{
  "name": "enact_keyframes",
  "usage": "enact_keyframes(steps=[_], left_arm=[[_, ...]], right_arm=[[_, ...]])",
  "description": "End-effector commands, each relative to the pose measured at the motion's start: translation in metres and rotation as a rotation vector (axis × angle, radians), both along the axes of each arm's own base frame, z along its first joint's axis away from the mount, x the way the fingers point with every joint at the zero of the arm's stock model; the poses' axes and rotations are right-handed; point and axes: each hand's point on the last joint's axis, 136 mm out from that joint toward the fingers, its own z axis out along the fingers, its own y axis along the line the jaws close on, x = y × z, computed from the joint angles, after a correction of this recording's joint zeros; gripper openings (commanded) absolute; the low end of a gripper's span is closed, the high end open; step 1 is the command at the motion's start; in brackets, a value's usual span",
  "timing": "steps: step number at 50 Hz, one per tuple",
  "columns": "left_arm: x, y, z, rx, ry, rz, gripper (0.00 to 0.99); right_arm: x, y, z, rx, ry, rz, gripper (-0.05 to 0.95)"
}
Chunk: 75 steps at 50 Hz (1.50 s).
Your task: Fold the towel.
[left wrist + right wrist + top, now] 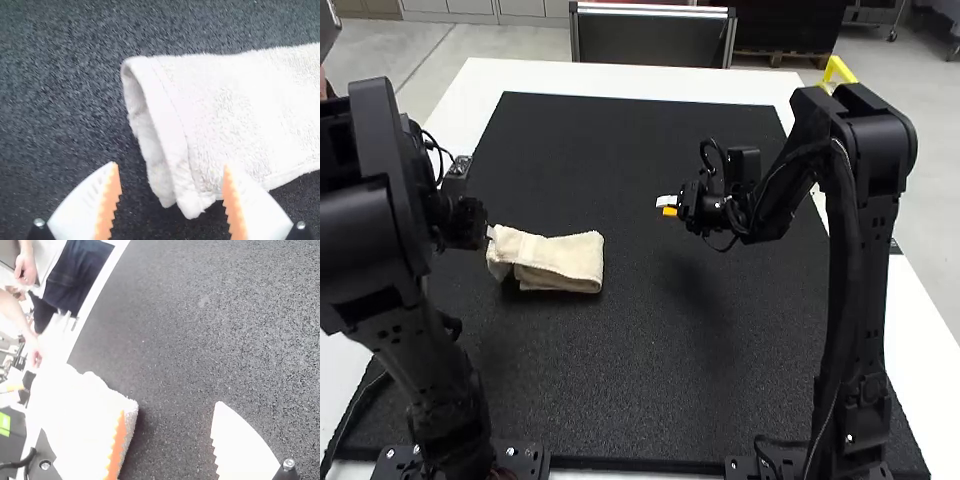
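Towel (560,262): one, cream, folded into layered strip, long axis running roughly 9 to 3 o'clock; lies on black mat (650,400), 9 o'clock of mat's centre. Layers gape at 9 o'clock end. 
Left end effector (490,234): white ribbed fingers, orange pads (108,205), spread; located at towel's 9 o'clock end. 
Right end effector (668,206): same pattern, spread, above mat, apart from towel at its 2 o'clock. 
Tabletop (720,85): white, under mat.

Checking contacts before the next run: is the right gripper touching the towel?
Apart. The high view shows bare black mat between the right gripper and the towel.
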Motion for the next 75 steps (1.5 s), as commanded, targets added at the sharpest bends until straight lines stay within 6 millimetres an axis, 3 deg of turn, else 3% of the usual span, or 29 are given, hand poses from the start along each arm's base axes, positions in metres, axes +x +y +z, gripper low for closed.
enact_keyframes(steps=[1, 4, 10, 11, 15, 22, 28, 36, 44, 75], left_arm=[[0.015, 0.013, 0.045, 0.072, -0.115, 0.003, 0.49], [0.018, 0.014, 0.059, 0.079, -0.138, 0.008, 0.426], [0.024, 0.001, 0.068, 0.019, -0.155, 0.003, 0.025], [0.024, -0.003, 0.068, 0.008, -0.153, -0.003, 0.018], [0.027, -0.025, 0.063, -0.032, -0.139, -0.047, 0.015], [0.032, -0.081, 0.06, -0.142, -0.133, -0.158, 0.015], [0.024, -0.122, 0.048, -0.215, -0.084, -0.247, 0.013], [0.014, -0.151, 0.031, -0.255, -0.037, -0.306, 0.011], [0.014, -0.162, 0.013, -0.276, -0.023, -0.313, 0.011], [0.02, -0.164, -0.053, -0.32, 0.072, -0.319, 0.013]], right_arm=[[0.001, -0.007, 0.006, 0.012, -0.016, 0.004, 0.42], [0.001, -0.007, 0.006, 0.012, -0.016, 0.004, 0.42], [0.002, -0.006, 0.006, 0.013, -0.016, 0.005, 0.42], [0.002, -0.006, 0.007, 0.014, -0.018, 0.005, 0.42], [0.001, -0.006, 0.006, 0.013, -0.016, 0.005, 0.42], [0.001, -0.007, 0.005, 0.01, -0.015, 0.001, 0.42], [0.002, -0.008, 0.004, 0.009, -0.014, -0.002, 0.42], [0.002, -0.008, 0.003, 0.007, -0.011, -0.002, 0.42], [0.0, -0.008, 0.002, 0.005, -0.009, 0.001, 0.42], [-0.003, 0.001, 0.002, 0.0, -0.011, 0.011, 0.42]])
